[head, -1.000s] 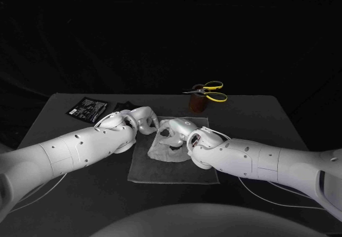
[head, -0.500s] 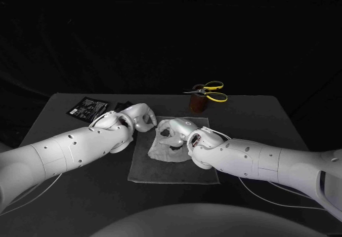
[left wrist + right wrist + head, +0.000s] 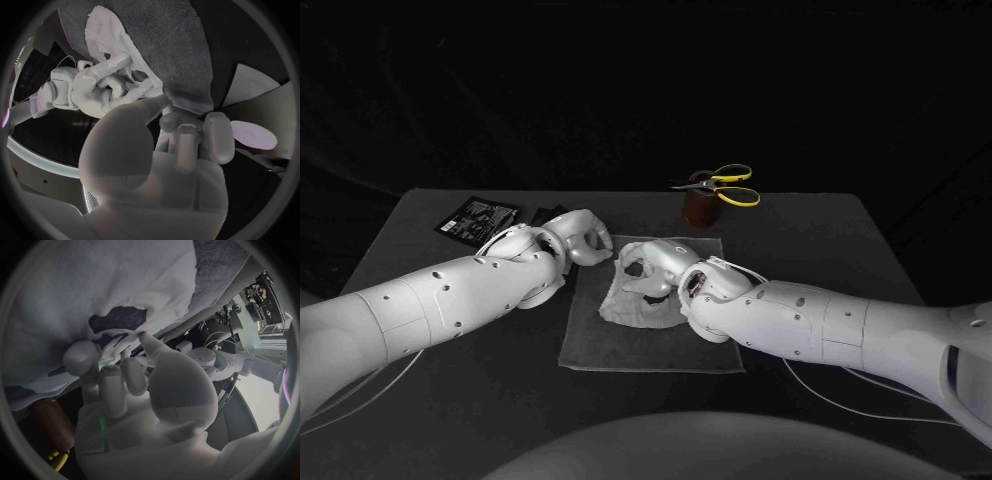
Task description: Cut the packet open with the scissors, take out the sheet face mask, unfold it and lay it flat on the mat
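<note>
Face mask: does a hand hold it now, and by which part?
The right hand pinches the face mask with its fingers at the strip beside a cut-out hole. The left hand seems to hold nothing.

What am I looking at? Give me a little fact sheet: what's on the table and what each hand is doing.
Mat: grey, spread flat.
Face mask: white, held up over the mat, partly opened out, not yet flat.
Packet: black, left of the mat, farther back.
Scissors: yellow-handled, lying across the top of a brown holder beyond the mat.
Left hand: fingers curled at the mat's far left edge; grip unclear.
Right hand: fingers holding the mask.
</note>
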